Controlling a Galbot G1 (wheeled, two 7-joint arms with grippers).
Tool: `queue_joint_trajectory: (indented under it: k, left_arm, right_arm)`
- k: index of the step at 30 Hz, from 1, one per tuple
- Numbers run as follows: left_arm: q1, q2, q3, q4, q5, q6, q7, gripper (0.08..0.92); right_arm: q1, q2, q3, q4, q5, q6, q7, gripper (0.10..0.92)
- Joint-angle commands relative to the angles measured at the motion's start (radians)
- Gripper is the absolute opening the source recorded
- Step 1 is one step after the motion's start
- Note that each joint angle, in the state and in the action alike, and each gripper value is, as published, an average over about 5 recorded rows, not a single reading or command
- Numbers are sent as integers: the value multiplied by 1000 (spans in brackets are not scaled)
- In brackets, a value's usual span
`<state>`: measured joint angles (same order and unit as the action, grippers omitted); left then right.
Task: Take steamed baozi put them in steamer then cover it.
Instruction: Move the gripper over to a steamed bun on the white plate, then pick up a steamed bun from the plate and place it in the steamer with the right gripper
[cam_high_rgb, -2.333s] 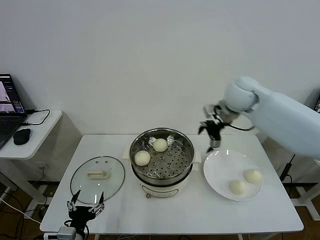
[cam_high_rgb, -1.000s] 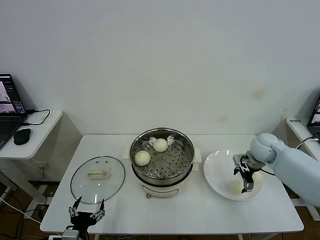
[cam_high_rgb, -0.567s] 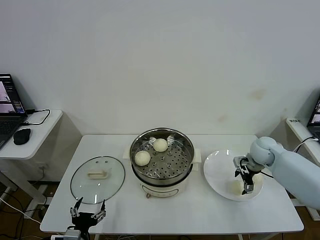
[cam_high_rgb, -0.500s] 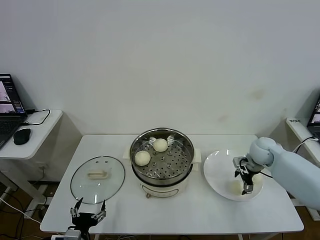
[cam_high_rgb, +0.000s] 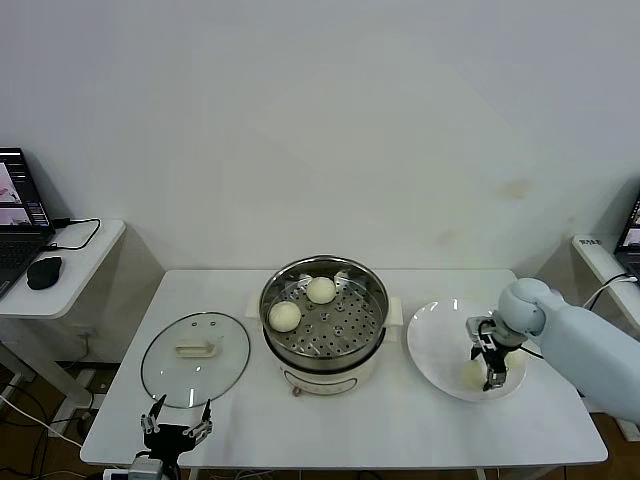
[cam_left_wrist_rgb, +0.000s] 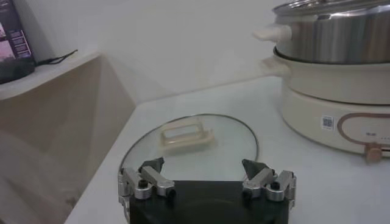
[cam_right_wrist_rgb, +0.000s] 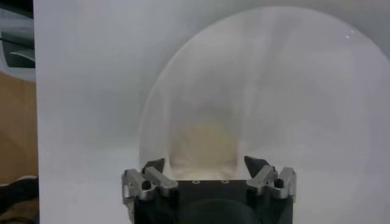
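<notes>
The steamer (cam_high_rgb: 323, 322) stands mid-table with two steamed baozi (cam_high_rgb: 320, 290) (cam_high_rgb: 285, 316) on its perforated tray. On the white plate (cam_high_rgb: 440, 345) to its right, a baozi (cam_high_rgb: 471, 374) lies right beside my right gripper (cam_high_rgb: 490, 372), which reaches down onto the plate. In the right wrist view a baozi (cam_right_wrist_rgb: 204, 143) sits between the spread fingers of the right gripper (cam_right_wrist_rgb: 204, 163), with gaps on both sides. The cover (cam_high_rgb: 195, 358) (cam_left_wrist_rgb: 189, 143) lies flat to the left of the steamer. My left gripper (cam_high_rgb: 176, 420) (cam_left_wrist_rgb: 204, 165) waits open at the table's front edge, just short of it.
A side table at the far left carries a laptop (cam_high_rgb: 15, 215) and a mouse (cam_high_rgb: 44, 271). The steamer's cream base (cam_left_wrist_rgb: 332, 115) shows beyond the cover in the left wrist view. The table's right edge lies just past the plate.
My right gripper came down from beside the steamer onto the plate and settled lower around a baozi. The left arm has hardly moved.
</notes>
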<state>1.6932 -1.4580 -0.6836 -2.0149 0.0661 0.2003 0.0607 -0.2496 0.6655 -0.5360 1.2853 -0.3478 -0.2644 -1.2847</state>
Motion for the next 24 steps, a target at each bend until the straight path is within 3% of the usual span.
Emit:
queue_joint_trajectory:
  k: [1,24]
  left_arm:
    - [0,0,0,2,1,0,0,823]
    - [-10,2,11,-3,-5,-3,-2,823]
  right_arm:
    - [0,-1,4,-6,2,0,4,674]
    - [327,39,5,6,203,-28,-52,653]
